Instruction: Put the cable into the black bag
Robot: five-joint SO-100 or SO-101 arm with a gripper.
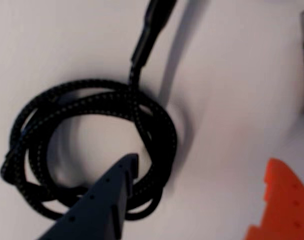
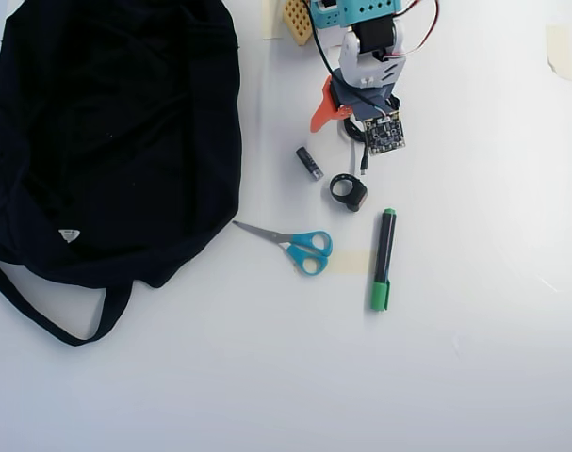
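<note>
Cable point(image 1: 91, 145) coiled on the table point(image 2: 474, 358) under the wide-spread claw point(image 1: 202, 175), outside the black bag point(image 2: 116, 141).

A hobby desk or home workspace, by the look of it. The plain white counter point(image 2: 474, 377) carries scissors point(image 2: 300, 247), a green marker point(image 2: 383, 259) (capped) and taped-down scraps point(image 2: 558, 49).

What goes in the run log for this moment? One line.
phase: reaching | end effector: open over coiled cable, dark finger inside loop | black bag: left in overhead view, cable not in it
</note>
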